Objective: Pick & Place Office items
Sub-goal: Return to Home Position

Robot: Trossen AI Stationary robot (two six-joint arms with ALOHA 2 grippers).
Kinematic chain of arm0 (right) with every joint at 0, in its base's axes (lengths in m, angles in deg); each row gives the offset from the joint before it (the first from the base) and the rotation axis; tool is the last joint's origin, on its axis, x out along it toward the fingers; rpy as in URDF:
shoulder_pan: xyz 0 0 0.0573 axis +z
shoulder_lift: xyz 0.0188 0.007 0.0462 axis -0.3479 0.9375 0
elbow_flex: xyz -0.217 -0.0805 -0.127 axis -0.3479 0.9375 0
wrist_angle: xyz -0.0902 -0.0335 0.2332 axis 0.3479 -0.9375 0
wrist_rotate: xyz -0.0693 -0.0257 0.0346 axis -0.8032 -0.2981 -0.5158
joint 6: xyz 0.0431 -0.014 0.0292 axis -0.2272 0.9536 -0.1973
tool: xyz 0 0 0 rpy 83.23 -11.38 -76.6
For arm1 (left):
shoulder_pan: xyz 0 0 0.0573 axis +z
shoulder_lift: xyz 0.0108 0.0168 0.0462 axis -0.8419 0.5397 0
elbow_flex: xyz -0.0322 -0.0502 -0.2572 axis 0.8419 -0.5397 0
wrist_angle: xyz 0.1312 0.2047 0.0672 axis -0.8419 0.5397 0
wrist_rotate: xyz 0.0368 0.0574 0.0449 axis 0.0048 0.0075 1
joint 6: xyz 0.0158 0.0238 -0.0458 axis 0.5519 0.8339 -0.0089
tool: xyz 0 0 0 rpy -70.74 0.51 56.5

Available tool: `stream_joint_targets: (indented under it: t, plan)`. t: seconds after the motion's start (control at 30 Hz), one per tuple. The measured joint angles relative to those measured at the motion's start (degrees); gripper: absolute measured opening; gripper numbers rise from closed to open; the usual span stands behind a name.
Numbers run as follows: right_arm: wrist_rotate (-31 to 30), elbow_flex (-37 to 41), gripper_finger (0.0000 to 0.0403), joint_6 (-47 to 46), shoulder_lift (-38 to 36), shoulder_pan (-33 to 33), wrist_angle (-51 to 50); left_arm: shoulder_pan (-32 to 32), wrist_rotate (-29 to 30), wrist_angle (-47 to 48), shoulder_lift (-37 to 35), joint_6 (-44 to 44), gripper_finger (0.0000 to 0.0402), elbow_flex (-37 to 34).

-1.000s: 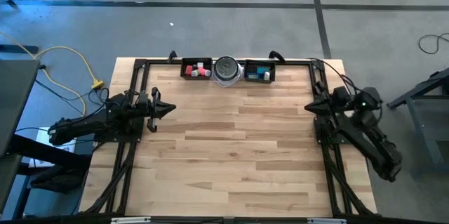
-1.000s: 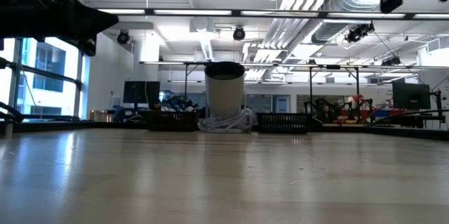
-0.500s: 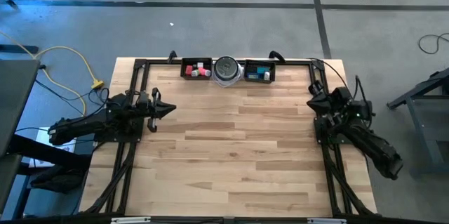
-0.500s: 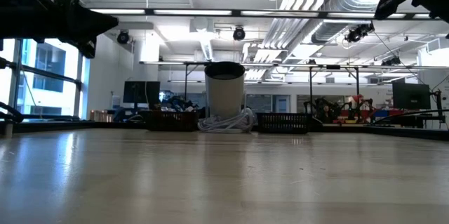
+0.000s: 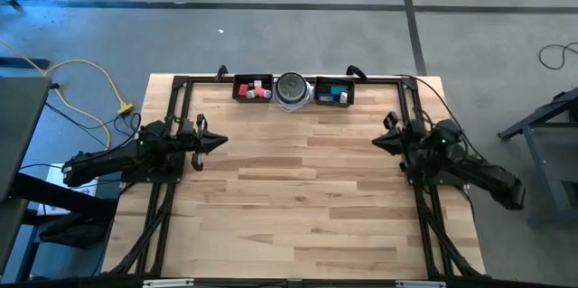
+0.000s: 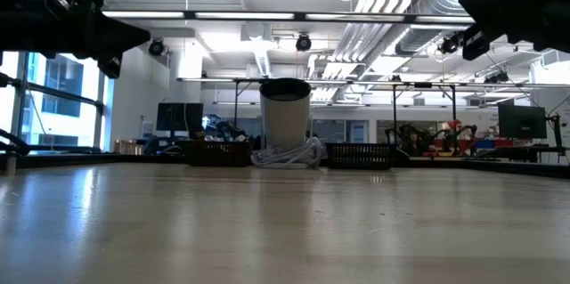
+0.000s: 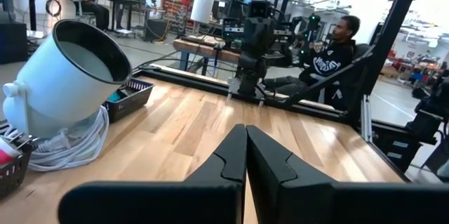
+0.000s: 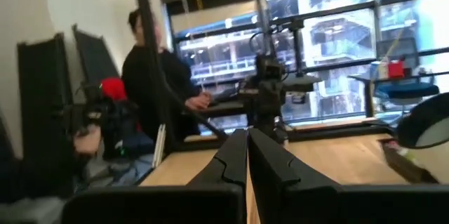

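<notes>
Lying in far trays (image 5: 238, 88), office items (image 5: 258, 92) look light, rigid, likely pinchable across flat sides; left gripper (image 5: 215, 142) and right gripper (image 5: 379, 141) both pressed together, empty.

High view: red, pink and white pieces (image 5: 256, 91) in left basket (image 5: 236, 88) too small to tell shapes or count. Blue and teal pieces (image 5: 337, 95) in right basket (image 5: 352, 92) merge, perhaps two or three. Low view: basket walls hide all contents. Left wrist view: left basket cut off by picture edge; white lamp (image 7: 66, 76) covers part of right basket.
</notes>
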Motion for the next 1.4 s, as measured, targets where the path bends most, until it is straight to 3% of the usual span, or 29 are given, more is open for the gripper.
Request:
stream_joint_targets:
  t: [0.17, 0.33, 0.77, 1.0, 1.23, 1.4]
  plan:
    - [-4.29, 0.02, 0.0002, 5.44, 0.05, 7.79, -3.51, 0.00, 0.00, 0.80, 0.00, 0.32, 0.0000, 0.00]
    - [-16.19, 0.02, 0.0002, 8.99, 0.64, 14.74, -12.76, 0.00, 0.24, 2.14, 0.02, 0.30, 0.0000, 0.00]
    - [-36.35, 0.09, 0.0002, 9.54, 5.76, 28.25, -16.73, 0.00, 4.29, 5.89, 0.02, 1.20, 0.0000, 0.18]
    - [-42.83, 0.13, 0.0002, 7.81, 13.19, 32.33, -15.90, -0.01, 4.42, 6.54, 2.28, 2.31, 0.0000, 0.20]
    - [-47.24, 0.17, 0.0002, 6.62, 17.63, 34.97, -14.26, -0.02, 5.11, 6.34, 9.45, 1.56, 0.0000, 0.12]
    - [-51.51, 0.17, 0.0002, 5.08, 19.67, 36.47, -14.18, -0.02, 1.79, 2.38, 13.57, 1.98, 0.0000, -0.24]
